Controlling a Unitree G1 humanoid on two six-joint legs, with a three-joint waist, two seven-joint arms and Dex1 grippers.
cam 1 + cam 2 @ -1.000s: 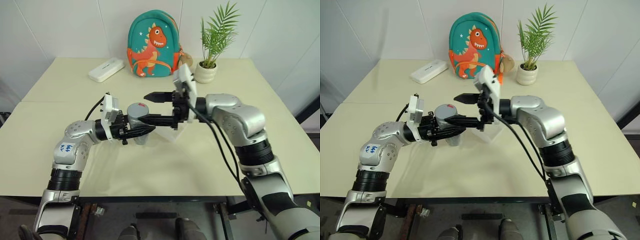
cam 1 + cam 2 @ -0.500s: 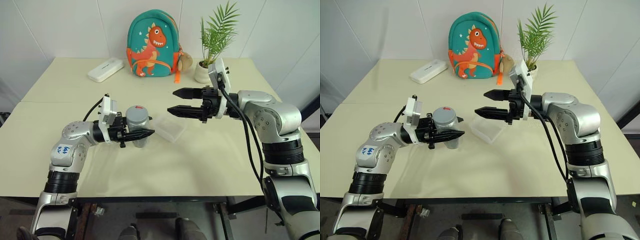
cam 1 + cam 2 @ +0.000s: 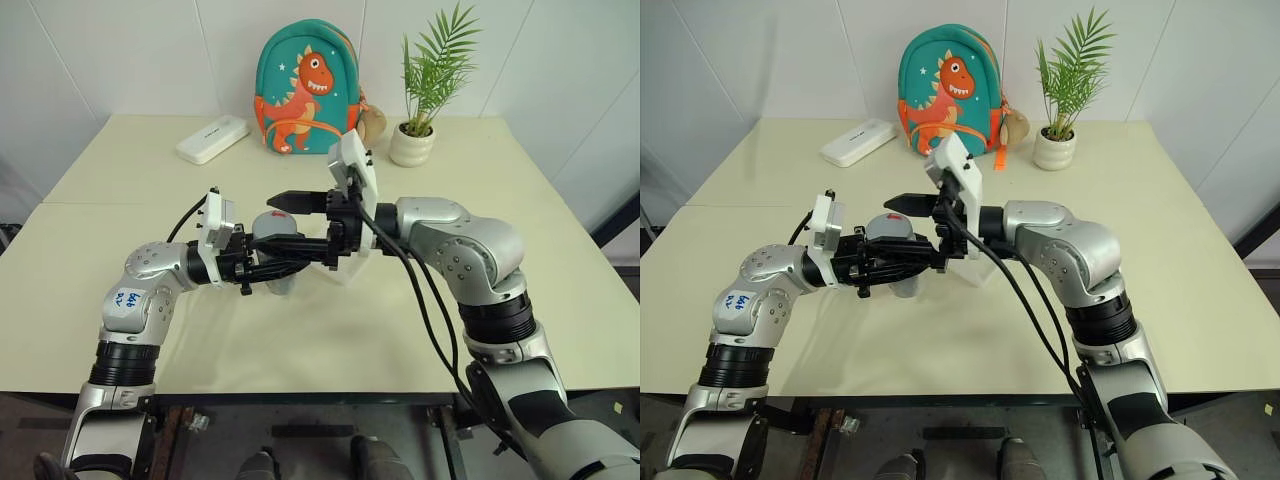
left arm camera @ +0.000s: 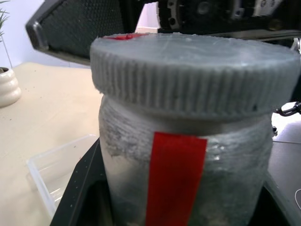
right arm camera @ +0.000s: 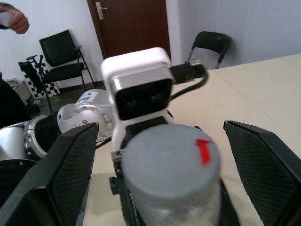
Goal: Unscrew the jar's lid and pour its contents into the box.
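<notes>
My left gripper (image 3: pixel 278 266) is shut on the body of the jar (image 4: pixel 188 179), a grey cylinder with a red strip, and holds it upright well above the table. The ribbed grey lid (image 5: pixel 171 162) sits on the jar. My right gripper (image 3: pixel 272 222) is open and reaches in from the right, one finger on each side of the lid with a gap on both sides. The contents are hidden inside the jar. The clear box (image 4: pixel 56 165) lies on the table just to the right of the jar, mostly behind my right hand.
A dinosaur backpack (image 3: pixel 305 90), a potted plant (image 3: pixel 420 130) and a white oblong case (image 3: pixel 212 138) stand at the back of the table. In the right wrist view, a person's hand (image 5: pixel 14 19) and chairs show off beyond the table.
The right gripper, at the jar a second ago, had drawn off to the right half a second ago and has swung back left around the lid, still open. The left gripper and jar stayed put.
</notes>
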